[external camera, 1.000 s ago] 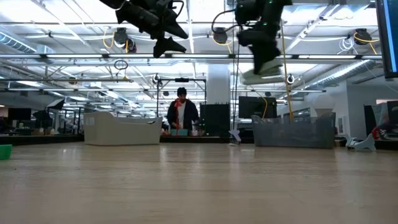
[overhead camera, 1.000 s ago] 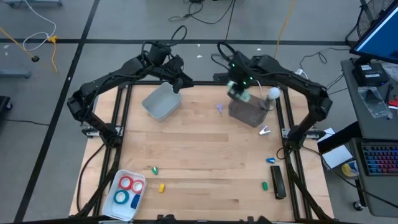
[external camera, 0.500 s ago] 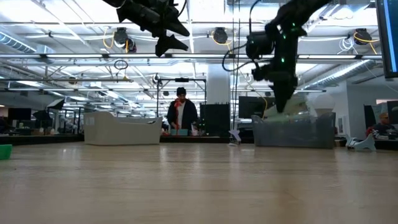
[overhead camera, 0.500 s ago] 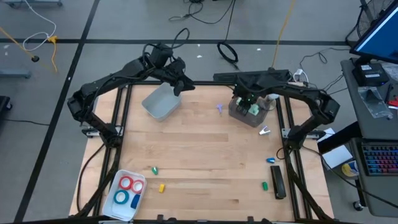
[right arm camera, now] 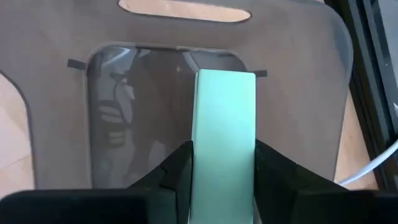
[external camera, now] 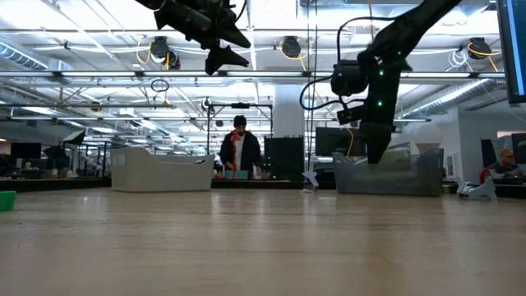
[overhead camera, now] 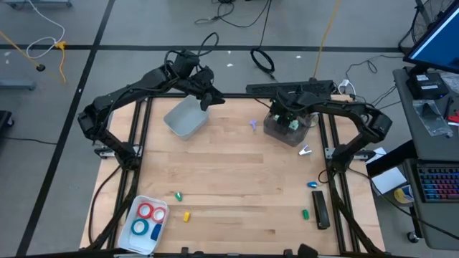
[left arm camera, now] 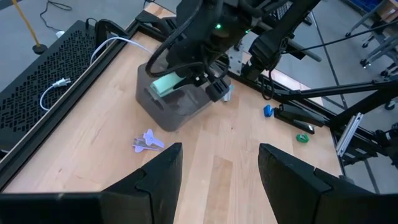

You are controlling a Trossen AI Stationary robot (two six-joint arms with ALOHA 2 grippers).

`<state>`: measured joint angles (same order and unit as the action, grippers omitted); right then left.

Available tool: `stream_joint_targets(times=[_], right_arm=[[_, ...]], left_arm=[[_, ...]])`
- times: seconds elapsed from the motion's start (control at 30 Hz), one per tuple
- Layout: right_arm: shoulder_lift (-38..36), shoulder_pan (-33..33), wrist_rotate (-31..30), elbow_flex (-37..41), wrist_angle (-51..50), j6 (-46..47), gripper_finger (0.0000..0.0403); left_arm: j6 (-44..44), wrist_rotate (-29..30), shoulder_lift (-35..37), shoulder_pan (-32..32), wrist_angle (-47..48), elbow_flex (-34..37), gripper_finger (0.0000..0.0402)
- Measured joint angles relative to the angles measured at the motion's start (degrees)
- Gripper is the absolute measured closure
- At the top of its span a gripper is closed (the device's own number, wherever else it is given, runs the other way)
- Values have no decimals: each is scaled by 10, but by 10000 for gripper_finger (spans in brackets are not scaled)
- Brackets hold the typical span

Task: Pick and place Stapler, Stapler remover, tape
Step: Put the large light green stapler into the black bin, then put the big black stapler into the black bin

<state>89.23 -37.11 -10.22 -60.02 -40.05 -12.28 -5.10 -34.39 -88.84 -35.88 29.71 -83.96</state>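
Right gripper (right arm camera: 222, 180): lowered into the smoky clear bin (overhead camera: 287, 129), fingers clamped on both sides of the mint-green stapler (right arm camera: 224, 143), which points down toward the bin floor
Stapler: inside the smoky clear bin, held off to one side of its middle; in the left wrist view it shows as a pale green block (left arm camera: 166, 83) through the bin wall
Smoky clear bin: at the far right part of the table (overhead camera: 229, 172), under the right arm's wrist; in the low view (external camera: 386, 174) the arm drops into it from above
Left gripper (left arm camera: 217, 171): fingers apart and holding nothing, hanging high over the table beside the grey bin (overhead camera: 186, 118), well left of the smoky clear bin
Grey bin: far left part of the table, well apart from the smoky clear bin
Tape: two red rolls (overhead camera: 152, 211) and two blue rolls (overhead camera: 140, 228) lie in the white tray (overhead camera: 133, 240) at the near left corner, far from the smoky clear bin
Stapler remover: small purple piece (overhead camera: 253, 125) on the wood just left of the smoky clear bin; seen too in the left wrist view (left arm camera: 148, 142)
Black stapler (overhead camera: 320, 210): near right edge, well on the near side of the smoky clear bin
Small pieces: a green one (overhead camera: 178, 195) and a yellow one (overhead camera: 186, 216) near the white tray, a blue one (overhead camera: 313, 184) and a green one (overhead camera: 305, 213) by the black stapler
Person (external camera: 240, 152): stands in the room behind the table, between the two bins in the low view
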Motion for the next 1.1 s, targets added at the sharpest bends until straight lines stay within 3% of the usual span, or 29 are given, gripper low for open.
stream_joint_targets(times=[0.13,0.43,0.67,1.1], right_arm=[[0,-12,23,15,23,-7,287],[0,-15,11,23,40,-20,287],[0,-15,-20,23,52,-25,240],[-11,12,-18,-10,27,-1,255]], left_arm=[[-2,0,0,0,0,0,192],[-4,0,0,0,0,0,192],[-4,0,0,0,0,0,192],[-2,-1,0,0,0,0,192]])
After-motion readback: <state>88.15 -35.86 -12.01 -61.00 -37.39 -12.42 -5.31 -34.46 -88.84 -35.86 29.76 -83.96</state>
